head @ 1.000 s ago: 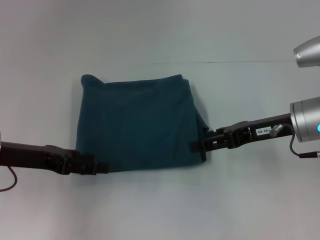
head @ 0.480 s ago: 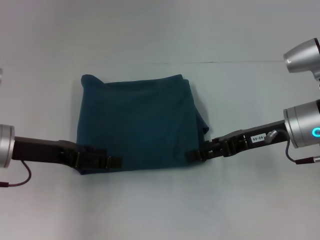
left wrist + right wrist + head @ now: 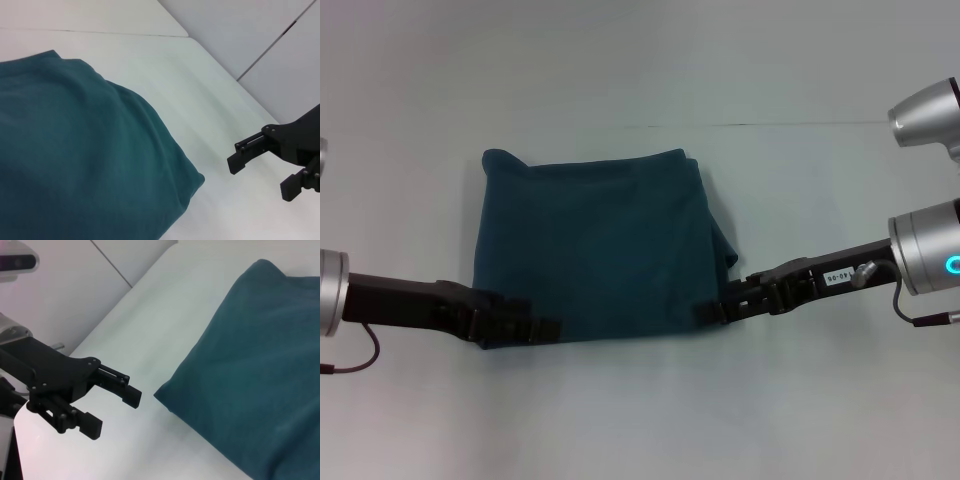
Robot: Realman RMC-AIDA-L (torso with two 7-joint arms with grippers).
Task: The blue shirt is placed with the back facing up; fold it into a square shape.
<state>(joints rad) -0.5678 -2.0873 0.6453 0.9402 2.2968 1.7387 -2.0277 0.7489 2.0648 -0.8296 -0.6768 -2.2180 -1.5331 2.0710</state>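
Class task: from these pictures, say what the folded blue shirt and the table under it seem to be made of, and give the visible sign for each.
The blue shirt: a soft matte knit, probably cotton; its edges are rounded and it creases gently without shine. The table: a smooth, pale, hard surface, perhaps laminate or painted board; it is flat and even with a thin seam line.

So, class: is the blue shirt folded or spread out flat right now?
Folded. The blue shirt lies as a compact, roughly square bundle with layered edges, no sleeves showing.
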